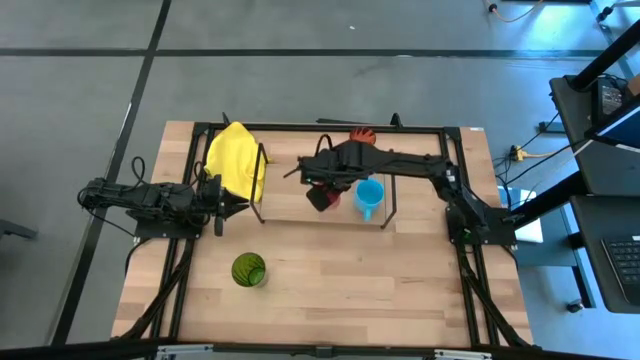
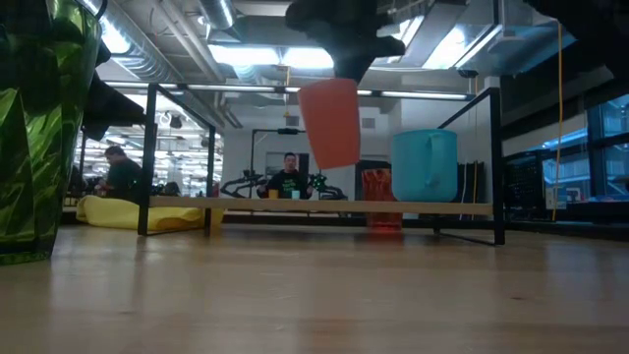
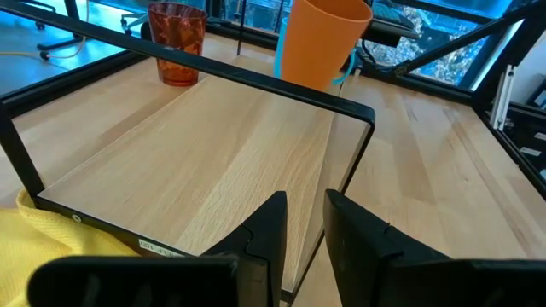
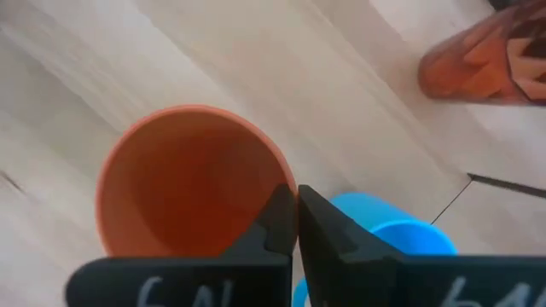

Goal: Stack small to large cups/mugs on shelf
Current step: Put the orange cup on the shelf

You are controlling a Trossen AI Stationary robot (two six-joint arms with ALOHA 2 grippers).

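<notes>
My right gripper point(image 1: 322, 192) is shut on the short red cup point(image 2: 329, 123), which hangs in the air above the shelf point(image 3: 213, 153). Just right of it, the light blue mug point(image 2: 425, 165) stands upright on the shelf board. The orange-red tumbler point(image 1: 362, 133) stands by the shelf's far side. On the bare table toward the near edge stands the green tumbler point(image 1: 248, 270). My left gripper point(image 3: 303, 230) waits at the shelf's left end, narrowly open and touching nothing. My right gripper point(image 4: 296, 213) pinches the red cup's rim point(image 4: 286, 181) on the side toward the blue mug point(image 4: 384, 226), one finger inside the cup and one outside. The fingers come from above, pointing down. The cup is lifted clear of the shelf, mouth up and slightly tilted.
A yellow cloth point(image 1: 235, 160) lies on the table just left of the shelf, close to my left gripper. Black wire frames point(image 2: 147, 157) rise at both ends of the shelf. The shelf board between cloth and mug is bare. People sit in the room beyond the table.
</notes>
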